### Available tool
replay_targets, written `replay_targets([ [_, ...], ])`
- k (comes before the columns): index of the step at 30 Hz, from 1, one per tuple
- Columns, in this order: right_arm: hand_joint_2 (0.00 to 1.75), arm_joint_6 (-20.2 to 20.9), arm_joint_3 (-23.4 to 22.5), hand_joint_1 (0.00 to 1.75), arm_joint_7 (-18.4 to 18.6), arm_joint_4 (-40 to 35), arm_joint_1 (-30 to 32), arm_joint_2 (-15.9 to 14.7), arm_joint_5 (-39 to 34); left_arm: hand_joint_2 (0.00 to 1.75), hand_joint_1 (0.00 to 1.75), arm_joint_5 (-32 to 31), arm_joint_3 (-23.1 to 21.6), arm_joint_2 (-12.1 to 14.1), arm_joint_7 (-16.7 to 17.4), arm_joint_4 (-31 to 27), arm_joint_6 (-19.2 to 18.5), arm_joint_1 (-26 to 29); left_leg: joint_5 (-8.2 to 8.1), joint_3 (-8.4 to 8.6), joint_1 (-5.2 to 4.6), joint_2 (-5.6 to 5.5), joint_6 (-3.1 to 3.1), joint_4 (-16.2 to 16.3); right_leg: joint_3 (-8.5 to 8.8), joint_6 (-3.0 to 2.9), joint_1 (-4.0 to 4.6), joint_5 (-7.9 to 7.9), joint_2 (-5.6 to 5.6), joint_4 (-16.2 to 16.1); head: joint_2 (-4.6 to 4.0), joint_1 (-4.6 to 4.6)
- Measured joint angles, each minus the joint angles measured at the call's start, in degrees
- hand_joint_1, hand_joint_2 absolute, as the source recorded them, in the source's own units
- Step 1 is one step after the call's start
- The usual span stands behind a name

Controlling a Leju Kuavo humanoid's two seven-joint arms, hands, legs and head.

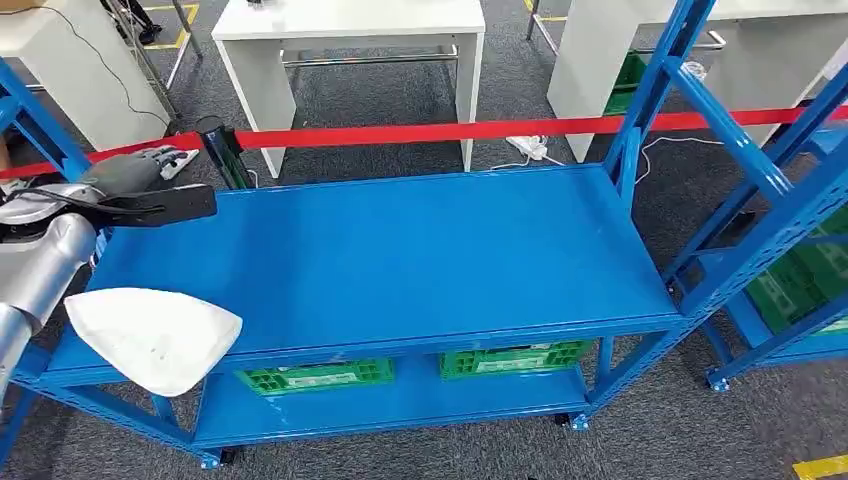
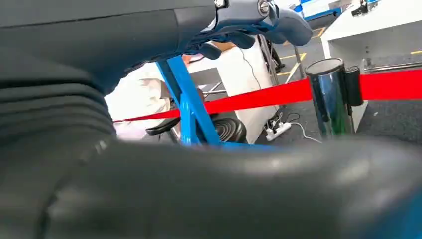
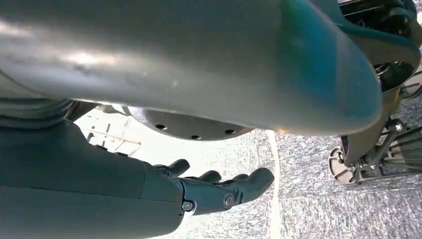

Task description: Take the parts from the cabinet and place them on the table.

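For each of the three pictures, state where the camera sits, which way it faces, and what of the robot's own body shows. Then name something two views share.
Head view: high on the body, facing forward and down at the blue shelf top; left arm and left hand show.
Left wrist view: behind the left hand, facing out level.
Right wrist view: behind the right hand, facing down at grey floor.
Shared: the red barrier tape and black stanchion post appear in head and left wrist views.
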Motion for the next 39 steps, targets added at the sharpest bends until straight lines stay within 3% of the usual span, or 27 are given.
replay_targets([
  [3, 0.0, -0.02, 0.0, 0.0, 0.0, 0.0, 0.01, 0.0, 0.02, 0.0, 0.0, 0.13, -0.02, 0.22, 0.33, 0.02, -0.51, -0.01, -0.01, 0.01, -0.01, 0.01, 0.0, 0.0, 0.0, 0.01, -0.02, 0.01, 0.01, -0.01, 0.0, -0.02],
  [9, 0.0, 0.04, 0.0, 0.0, 0.0, 0.0, 0.02, -0.02, 0.77, 0.0, 0.0, 1.49, -0.02, 1.77, 2.32, 0.52, -11.41, -0.63, 0.0, 0.02, 0.0, 0.03, -0.01, 0.01, -0.01, 0.01, 0.01, 0.01, 0.01, -0.01, 0.0, -0.02],
  [12, 0.0, 0.04, 0.0, 0.0, 0.0, 0.0, 0.01, -0.02, 0.9, 0.0, 0.0, 2.1, -0.02, 2.63, 2.43, 0.59, -13.75, -1.48, 0.0, 0.02, 0.02, 0.0, -0.01, 0.0, -0.01, 0.0, 0.03, 0.0, -0.02, -0.01, 0.0, -0.02],
  [23, 0.0, -0.28, -0.06, 0.0, 0.0, 0.0, 0.0, -0.02, 0.15, 0.0, 0.0, 0.22, -0.09, 3.72, 2.01, 0.66, -14.79, -1.94, 0.0, 0.02, 0.02, 0.0, -0.01, 0.0, 0.02, -0.01, 0.02, 0.0, -0.02, 0.0, 0.0, -0.02],
  [32, 0.0, -0.85, -0.24, 0.0, 0.0, 0.0, 0.0, 0.02, 0.55, 0.0, 0.0, -0.92, -1.09, 7.26, 0.59, 0.85, -16.31, -1.94, -0.02, 0.03, 0.04, -0.07, -0.05, -0.01, 0.03, -0.03, 0.04, -0.02, -0.07, 0.0, 0.0, -0.02],
  [36, 0.0, -0.66, -0.24, 0.0, 0.0, 0.04, 0.03, 0.02, 1.11, 0.0, 0.0, -0.5, -1.22, 9.18, 0.64, 0.98, -19.91, -1.93, -0.04, 0.05, 0.04, 0.01, -0.08, -0.02, 0.01, -0.05, 0.04, -0.03, 0.03, 0.01, 0.0, -0.02],
  [37, 0.0, -0.61, -0.24, 0.0, 0.02, 0.04, 0.03, 0.02, 1.29, 1.75, 0.0, -0.59, -1.38, 9.69, 0.42, 1.03, -21.1, -1.93, -0.04, 0.05, 0.04, 0.03, -0.08, -0.02, 0.01, -0.05, 0.04, -0.03, 0.02, 0.0, 0.0, -0.04],
  [39, 0.0, -0.61, -0.24, 0.0, 0.0, 0.04, -0.01, 0.02, 1.4, 1.75, 0.0, -0.66, -1.68, 10.71, -0.51, 1.05, -22.44, -1.91, -0.03, 0.05, 0.04, -0.05, -0.08, -0.02, 0.03, -0.07, 0.04, -0.05, -0.03, 0.0, 0.0, -0.02],
])
